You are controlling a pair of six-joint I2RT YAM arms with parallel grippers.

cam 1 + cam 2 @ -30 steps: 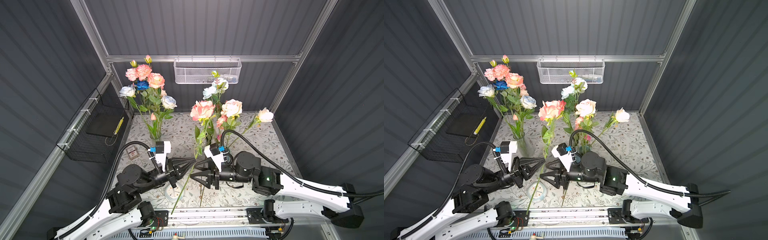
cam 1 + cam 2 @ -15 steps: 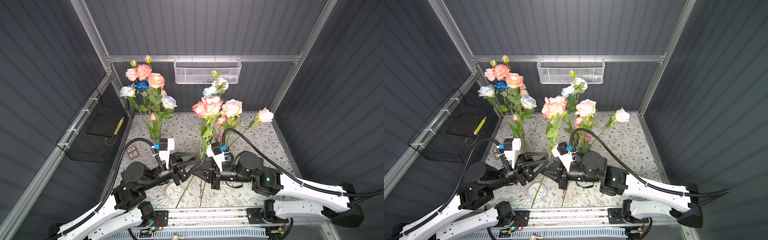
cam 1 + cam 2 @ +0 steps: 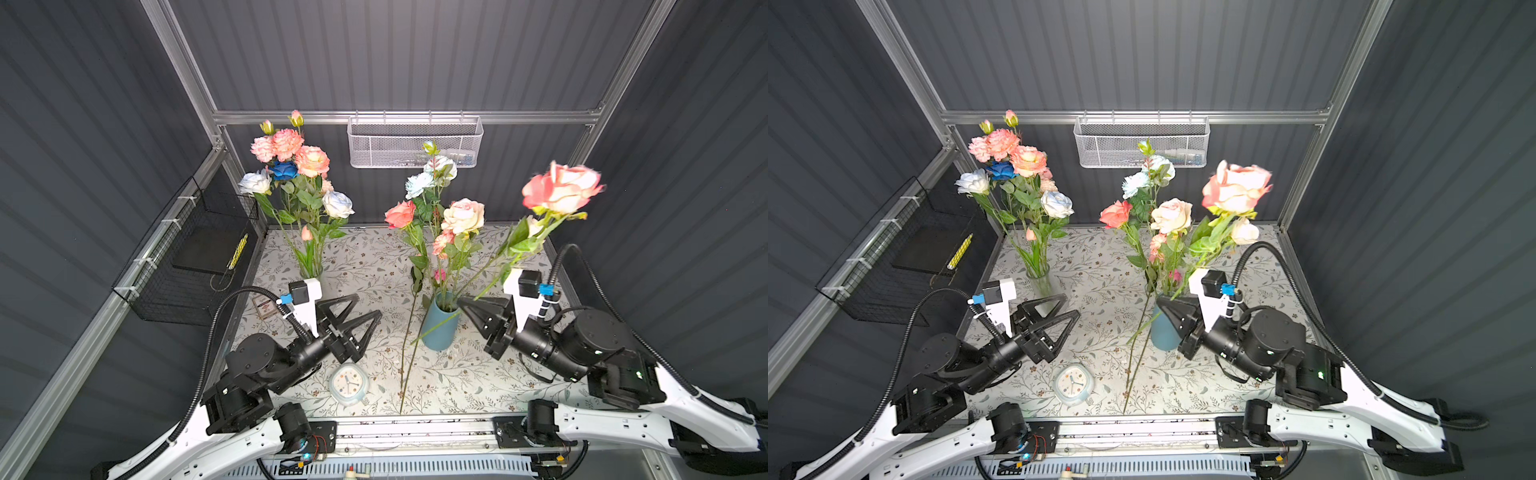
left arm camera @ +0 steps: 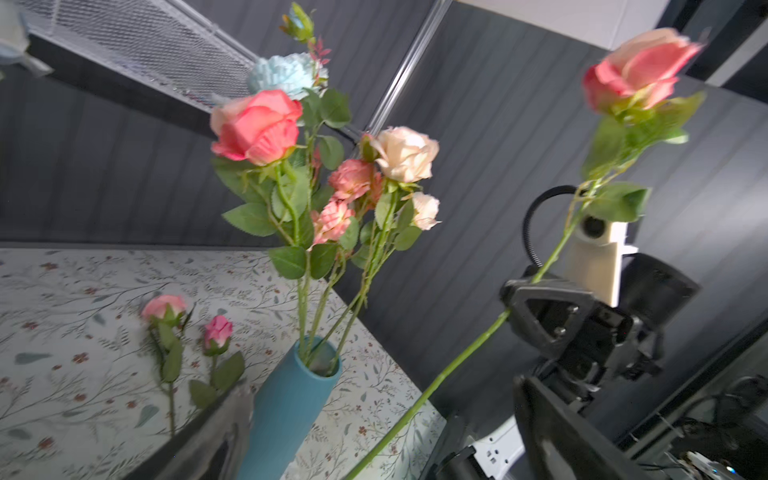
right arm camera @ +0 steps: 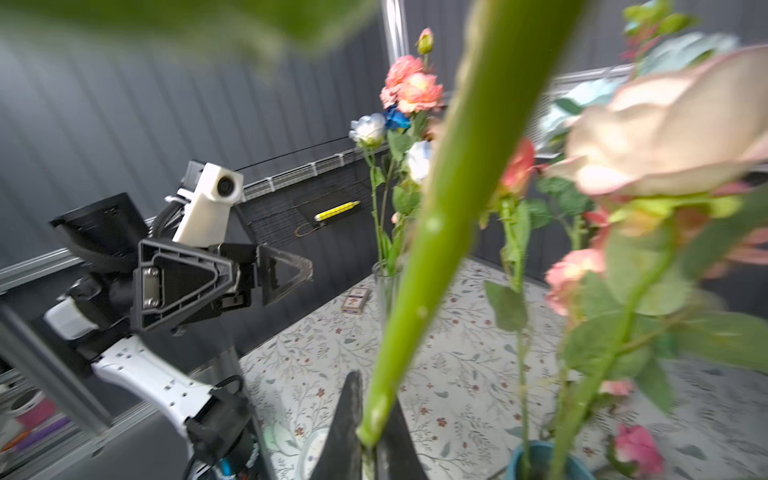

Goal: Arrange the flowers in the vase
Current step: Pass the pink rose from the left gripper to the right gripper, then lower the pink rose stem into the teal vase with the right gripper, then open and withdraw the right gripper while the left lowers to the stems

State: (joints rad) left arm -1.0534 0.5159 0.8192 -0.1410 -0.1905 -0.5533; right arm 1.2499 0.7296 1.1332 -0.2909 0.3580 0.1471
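Note:
My right gripper [image 3: 462, 301] [image 3: 1161, 300] [image 5: 370, 449] is shut on the green stem of a coral rose [image 3: 561, 193] [image 3: 1235, 187] [image 4: 640, 68]. The rose stands tilted up to the right, and its lower stem end hangs beside the blue vase [image 3: 438, 328] [image 3: 1163, 332] [image 4: 286, 411], which holds several flowers. My left gripper [image 3: 367, 305] [image 3: 1071, 304] [image 4: 382, 440] stands open and empty left of that vase. A glass vase [image 3: 311, 274] [image 3: 1040, 280] at the back left holds more flowers. Two long stems with small pink buds [image 4: 218, 328] lie on the tablecloth by the blue vase.
A pale clock [image 3: 348, 384] [image 3: 1073, 382] lies near the front edge. A small card box [image 3: 266, 308] sits by the left wall. A black wire basket [image 3: 195, 257] hangs on the left, a white mesh basket [image 3: 415, 143] on the back wall.
My left gripper opened, let go of the coral rose's stem and drew back left. My right gripper shut on that stem and carried the rose right, past the blue vase.

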